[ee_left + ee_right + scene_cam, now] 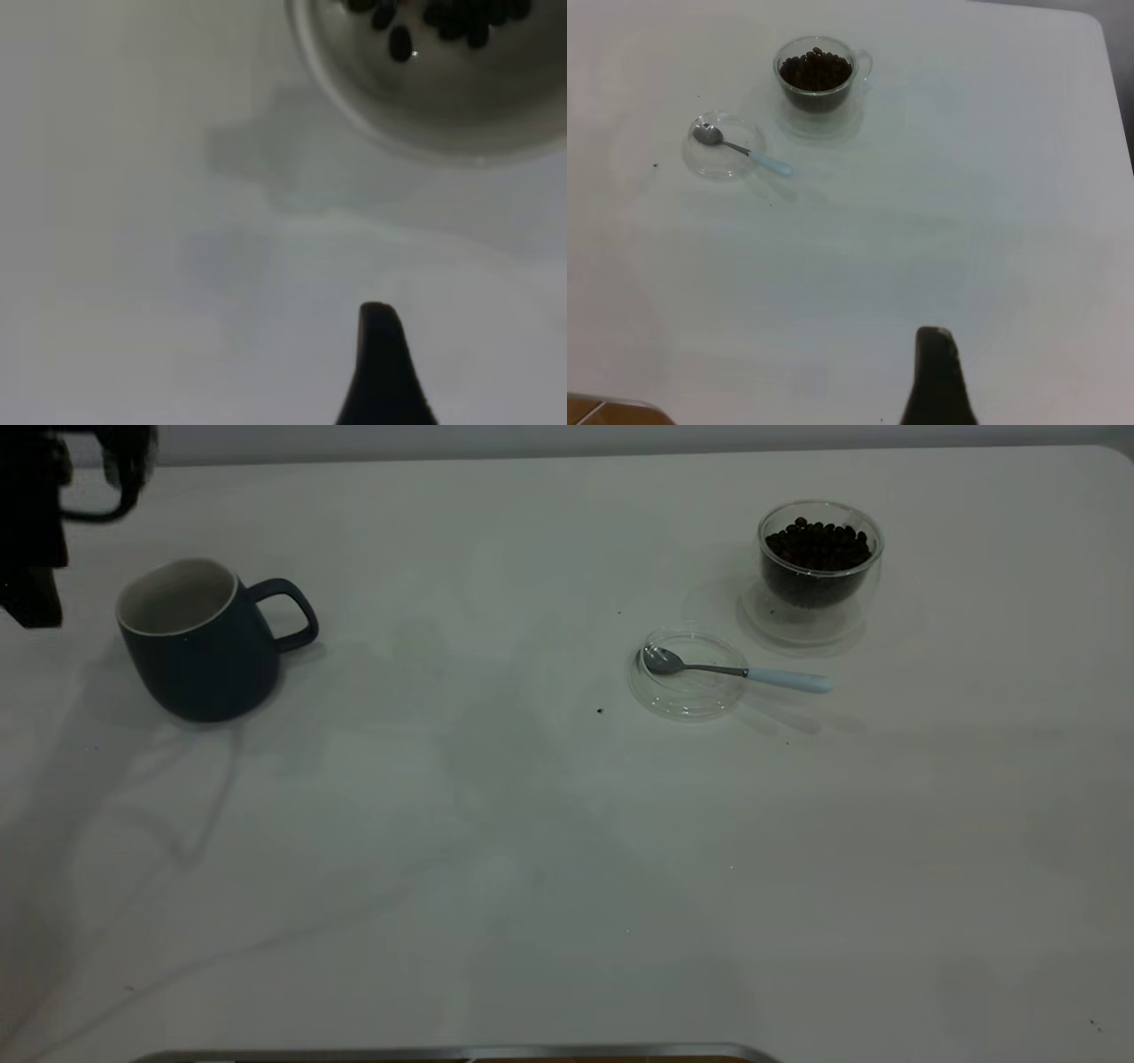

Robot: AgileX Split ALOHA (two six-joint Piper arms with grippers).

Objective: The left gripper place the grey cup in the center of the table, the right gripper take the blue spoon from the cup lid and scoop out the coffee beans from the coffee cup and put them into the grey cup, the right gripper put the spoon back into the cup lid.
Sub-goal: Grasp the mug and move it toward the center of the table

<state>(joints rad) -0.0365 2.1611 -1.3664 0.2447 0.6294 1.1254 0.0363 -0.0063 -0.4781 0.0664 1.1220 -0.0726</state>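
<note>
While my left gripper (35, 522) hangs at the far left just beside the grey cup (199, 642), I cannot tell its state. My right gripper (935, 376) is equally unreadable. The blue spoon (740, 673) waits in the cup lid (687, 695), near the coffee cup (817, 571).

- Your work surface is the table (496, 850), white and matte, with a few dark specks near its middle.
- The grey cup (199, 642) stands upright at your left side, handle turned toward the centre.
- The cup lid (687, 675) lies flat right of centre; the blue spoon (740, 672) rests in it, handle overhanging the rim.
- The coffee cup (817, 571), holding the coffee beans (817, 545), stands just behind the lid.
</note>
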